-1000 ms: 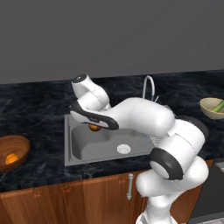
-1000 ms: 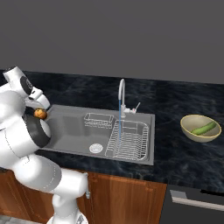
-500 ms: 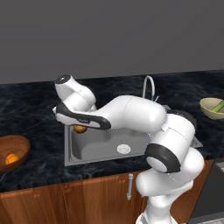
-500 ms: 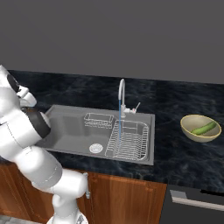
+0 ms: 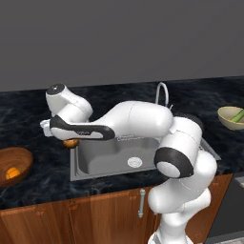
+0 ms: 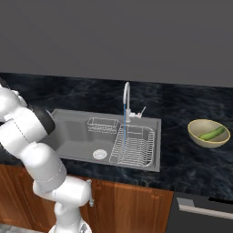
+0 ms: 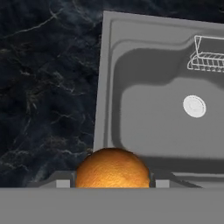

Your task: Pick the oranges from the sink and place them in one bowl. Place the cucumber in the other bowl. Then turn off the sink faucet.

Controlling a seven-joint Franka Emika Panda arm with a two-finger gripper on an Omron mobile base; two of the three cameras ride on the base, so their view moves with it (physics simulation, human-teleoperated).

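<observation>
Gripping one orange (image 7: 113, 168), the hand (image 5: 70, 142) is hanging over the sink's (image 5: 102, 159) left rim. A second orange (image 5: 13, 173) is lying in the wooden bowl (image 5: 21, 158).

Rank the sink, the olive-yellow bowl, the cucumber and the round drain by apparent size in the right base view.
1. sink
2. olive-yellow bowl
3. cucumber
4. drain

The cucumber looks clearly bigger than the drain, even though the bowl's rim hides part of the cucumber.
</observation>
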